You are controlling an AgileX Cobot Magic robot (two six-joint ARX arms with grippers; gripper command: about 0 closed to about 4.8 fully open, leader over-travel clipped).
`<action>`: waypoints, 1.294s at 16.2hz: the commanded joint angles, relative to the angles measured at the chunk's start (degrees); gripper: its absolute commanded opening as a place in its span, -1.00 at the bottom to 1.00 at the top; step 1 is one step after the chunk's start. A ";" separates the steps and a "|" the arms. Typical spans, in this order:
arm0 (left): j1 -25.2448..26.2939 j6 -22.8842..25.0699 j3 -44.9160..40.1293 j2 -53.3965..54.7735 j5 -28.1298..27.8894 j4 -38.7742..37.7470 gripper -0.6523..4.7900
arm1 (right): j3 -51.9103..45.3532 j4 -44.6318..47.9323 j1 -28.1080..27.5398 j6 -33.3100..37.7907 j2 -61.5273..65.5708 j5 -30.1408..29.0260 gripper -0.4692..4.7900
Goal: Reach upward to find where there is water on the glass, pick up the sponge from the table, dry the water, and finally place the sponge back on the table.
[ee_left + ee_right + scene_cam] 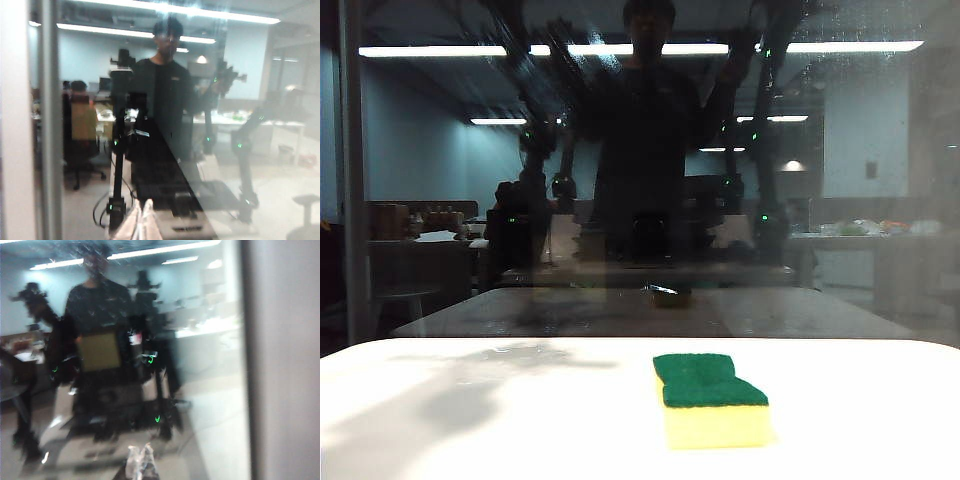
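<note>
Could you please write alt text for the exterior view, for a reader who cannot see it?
A yellow sponge with a green top lies untouched on the white table, before a dark reflective glass pane with faint water streaks near its top. Neither gripper appears directly.

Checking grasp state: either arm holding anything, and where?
Nothing held. Left gripper and right gripper face the glass, jaws shut and empty; sponge lies on the table.
</note>
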 commanded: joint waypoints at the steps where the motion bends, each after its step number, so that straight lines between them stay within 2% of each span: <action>1: 0.00 -1.73 8.07 6.16 3.04 -0.02 -0.78 | 13.03 -5.64 0.00 0.22 9.53 -3.28 -0.83; 4: 0.00 -2.67 14.49 12.85 4.31 0.09 -0.78 | 33.92 -11.96 0.00 0.66 25.05 -4.63 -0.83; 7: 0.00 -4.33 17.70 16.02 5.79 0.17 -0.78 | 45.86 -14.58 -0.02 0.66 33.77 -7.82 -0.83; 11: 0.00 -4.74 18.25 16.72 6.64 3.61 -0.78 | 49.13 -14.43 -0.02 0.66 37.35 -10.21 -0.83; 17: 0.00 -4.72 18.25 16.70 6.73 3.54 -0.78 | 49.16 -14.23 -0.02 0.63 37.48 -10.36 -0.83; 21: 0.02 -4.70 18.25 16.70 9.25 2.56 -0.78 | 49.16 -14.49 -0.02 0.63 37.46 -11.72 -0.83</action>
